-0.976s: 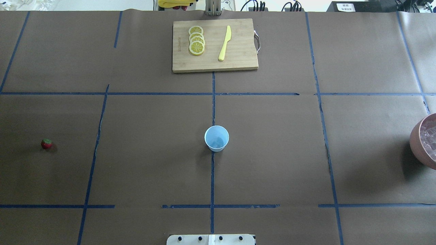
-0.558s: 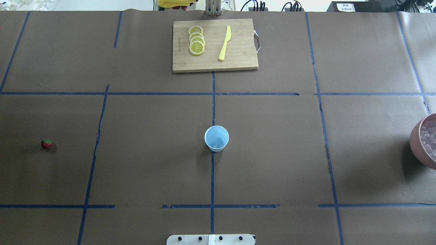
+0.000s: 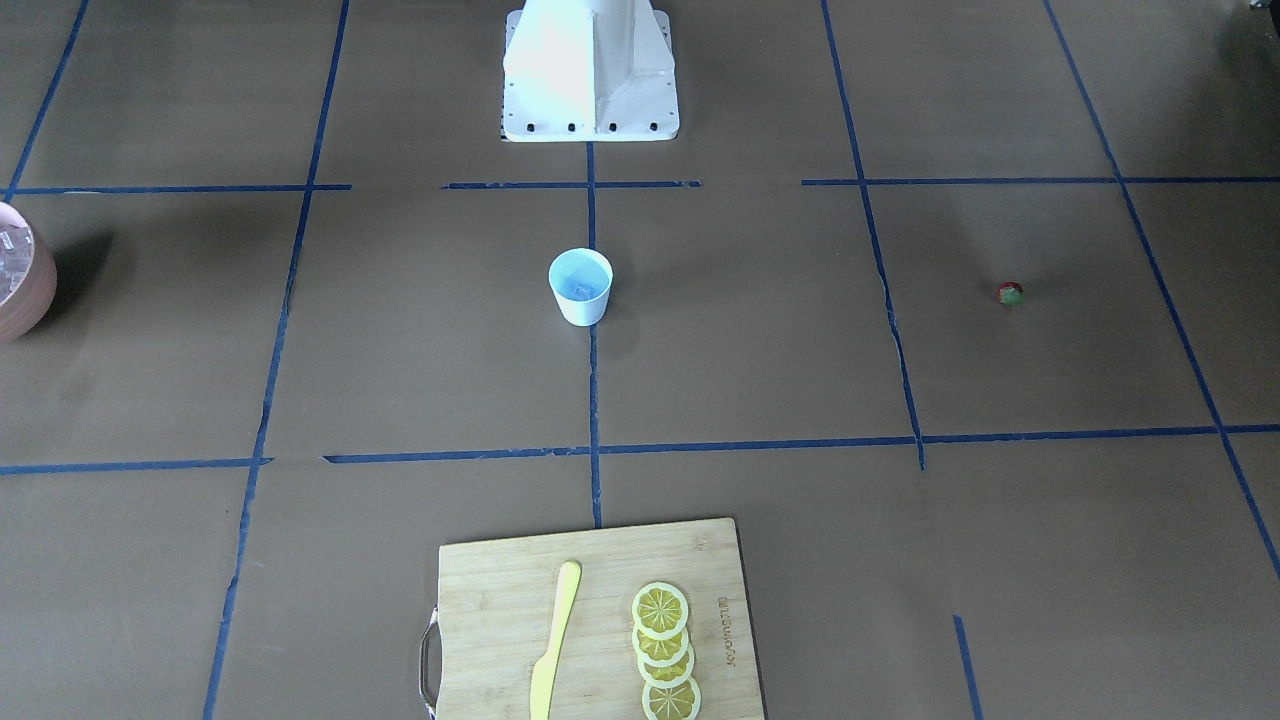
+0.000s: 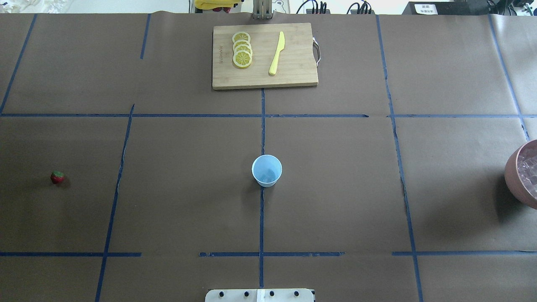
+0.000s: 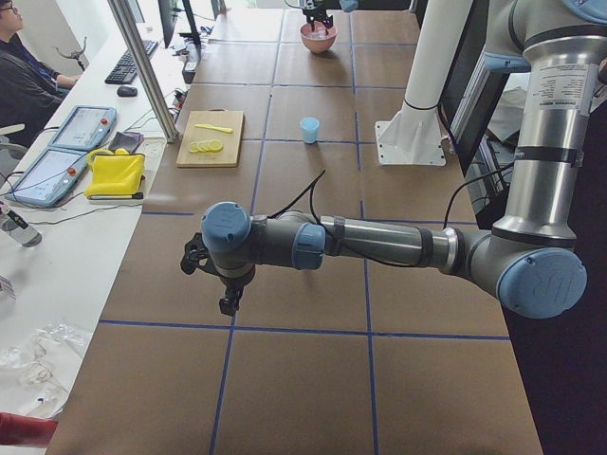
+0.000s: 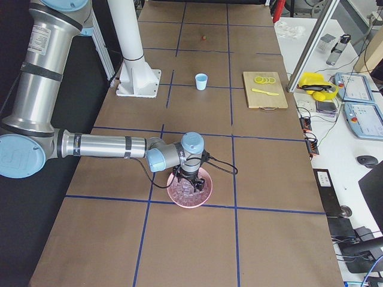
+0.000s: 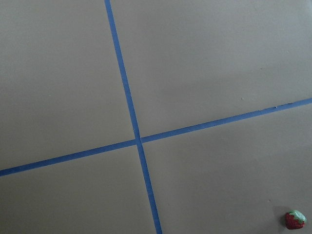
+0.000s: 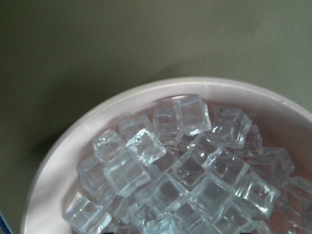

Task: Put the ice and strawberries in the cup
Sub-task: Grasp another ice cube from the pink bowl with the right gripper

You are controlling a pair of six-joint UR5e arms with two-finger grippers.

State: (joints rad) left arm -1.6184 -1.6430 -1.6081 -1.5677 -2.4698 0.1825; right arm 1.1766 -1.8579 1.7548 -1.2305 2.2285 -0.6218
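Note:
The white cup [image 4: 267, 170] with a pale blue inside stands upright at the table's middle; it also shows in the front view [image 3: 580, 286]. The tiny red strawberry [image 4: 57, 177] lies alone at the far left, and in the left wrist view [image 7: 295, 220] it sits at the bottom right corner. The ice [image 8: 190, 114] is piled in the pink bowl [image 4: 514, 180] at the right edge. My left gripper [image 5: 228, 301] hangs over the table near the strawberry. My right gripper [image 6: 190, 178] hovers over the bowl [image 6: 203, 194]. Both grippers are open.
A wooden cutting board [image 4: 293, 75] at the far middle carries lemon slices [image 4: 242, 49] and a yellow knife [image 4: 277, 53]. The white robot base [image 3: 590, 70] stands at the near middle. Blue tape lines cross the brown table cover.

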